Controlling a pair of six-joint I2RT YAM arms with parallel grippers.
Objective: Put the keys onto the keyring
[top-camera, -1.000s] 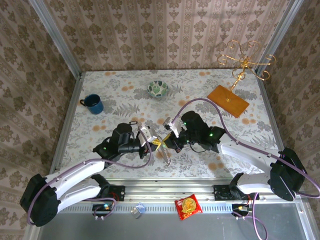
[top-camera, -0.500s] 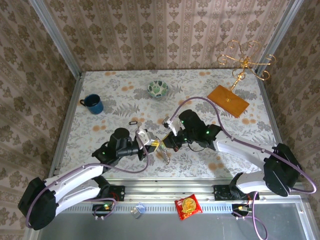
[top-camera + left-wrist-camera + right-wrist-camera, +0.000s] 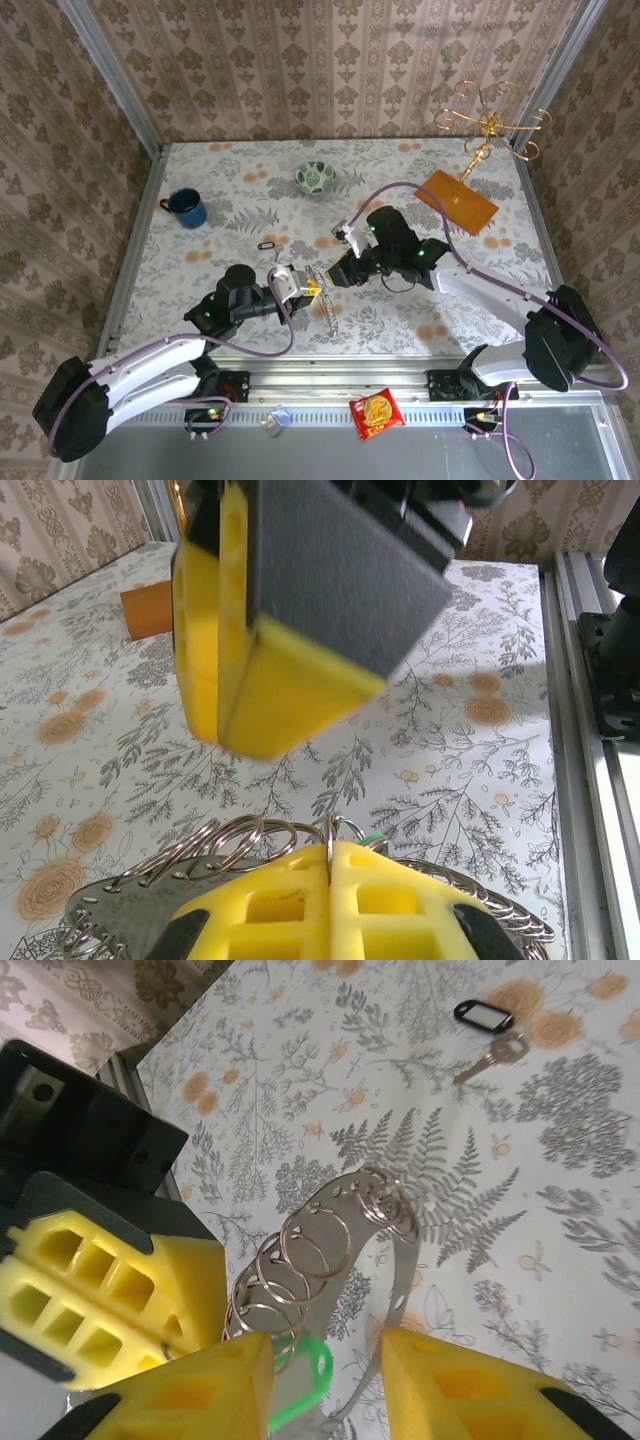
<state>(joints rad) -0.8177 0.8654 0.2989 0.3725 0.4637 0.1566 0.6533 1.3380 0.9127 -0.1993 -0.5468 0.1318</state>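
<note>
The keyring (image 3: 411, 1261) is a thin grey-brown band bent into an oval loop with several silver split rings (image 3: 310, 1250) on it. It hangs between the arms (image 3: 328, 305). My left gripper (image 3: 330, 865) is shut, its yellow pads pinching one split ring on edge. My right gripper (image 3: 325, 1385) is open just above the band. A green key tag (image 3: 326, 1368) lies between its fingers, untouched by either pad. A second silver key (image 3: 497, 1052) with a black tag (image 3: 487, 1015) lies on the table beyond (image 3: 266, 245).
A patterned bowl (image 3: 318, 178) sits at the back centre and a blue mug (image 3: 187, 208) at the left. An orange board with a gold stand (image 3: 457, 200) is at the back right. A snack packet (image 3: 376, 412) lies below the rail.
My left arm has barely moved, still holding the ring. My right wrist has shifted slightly away above the band.
</note>
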